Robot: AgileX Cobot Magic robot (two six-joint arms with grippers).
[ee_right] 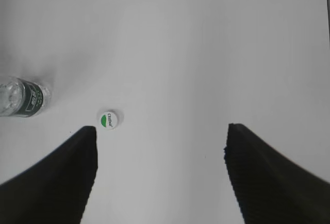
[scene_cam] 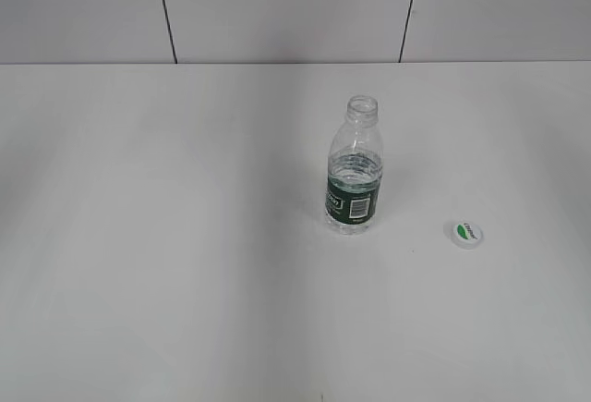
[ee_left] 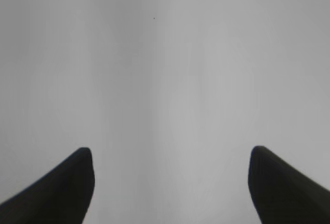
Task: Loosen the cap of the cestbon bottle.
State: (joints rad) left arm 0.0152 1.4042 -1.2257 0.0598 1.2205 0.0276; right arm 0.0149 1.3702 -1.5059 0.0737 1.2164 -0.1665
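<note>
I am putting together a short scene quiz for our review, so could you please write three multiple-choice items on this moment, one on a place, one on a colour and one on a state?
1. Where is the cap?
A. screwed onto the bottle
B. lying on the table, to the right of the bottle in the exterior view
C. held in a gripper

2. What colour is the bottle's label band?
A. dark green
B. red
C. yellow

3. How do the jaws of the right gripper stand?
A. shut on the cap
B. shut on the bottle
C. open and holding nothing

Answers:
1 B, the cap rests on the table apart from the cestbon bottle, whose neck is bare.
2 A, the band is dark green with a white barcode patch.
3 C, bare table shows between its fingers.
</note>
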